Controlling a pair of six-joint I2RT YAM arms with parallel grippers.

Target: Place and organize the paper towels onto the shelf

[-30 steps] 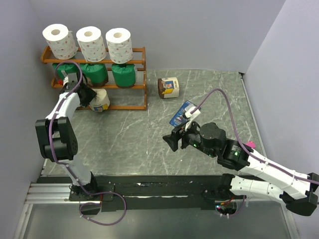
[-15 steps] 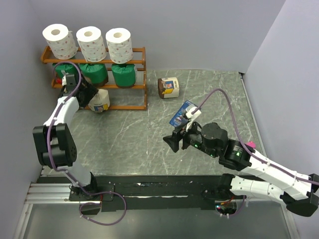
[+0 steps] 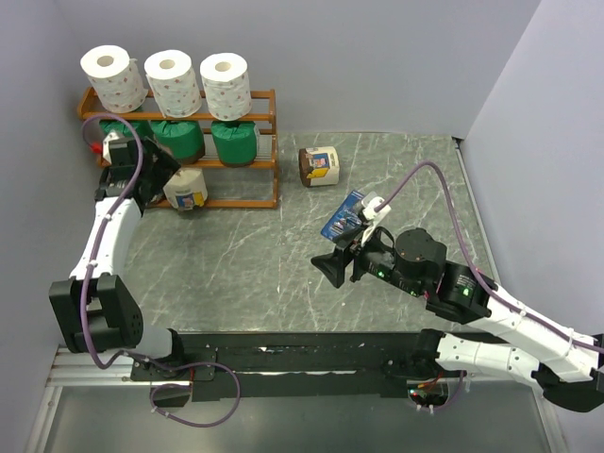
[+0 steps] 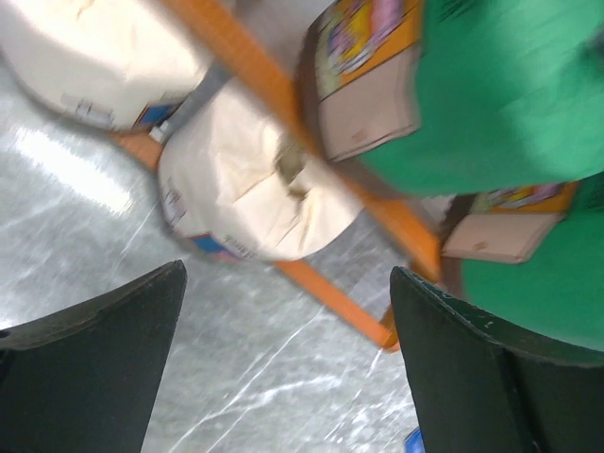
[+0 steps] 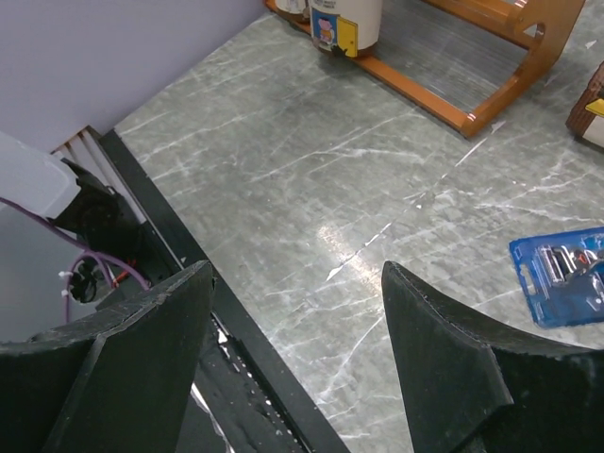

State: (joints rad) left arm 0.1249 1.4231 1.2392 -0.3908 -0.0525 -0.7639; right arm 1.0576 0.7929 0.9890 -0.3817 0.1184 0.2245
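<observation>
The shelf (image 3: pixel 255 200) stands at the back left. Three white paper towels (image 3: pixel 170 83) sit on its top tier and green-wrapped ones (image 3: pixel 233 142) on the middle tier. A cream-and-brown roll (image 3: pixel 185 188) stands on the bottom tier, and my left gripper (image 3: pixel 158 177) is open just left of it, apart from it. The left wrist view shows this roll (image 4: pixel 255 189) and another cream one (image 4: pixel 85 57) behind the orange slats (image 4: pixel 330 293), with my left gripper (image 4: pixel 288 278) empty. One more cream roll (image 3: pixel 320 165) lies on the table. My right gripper (image 3: pixel 336 270) hangs open and empty over mid-table (image 5: pixel 294 274).
A flat dark-blue packet (image 3: pixel 342 216) lies just beyond the right gripper, seen also as a blue packet (image 5: pixel 564 276) in the right wrist view. A small pink item (image 3: pixel 475 274) shows by the right arm. Walls close in the left, back and right sides.
My left gripper has opened off the cream roll and risen beside it. The roll stays on the bottom tier. The right arm has shifted slightly.
</observation>
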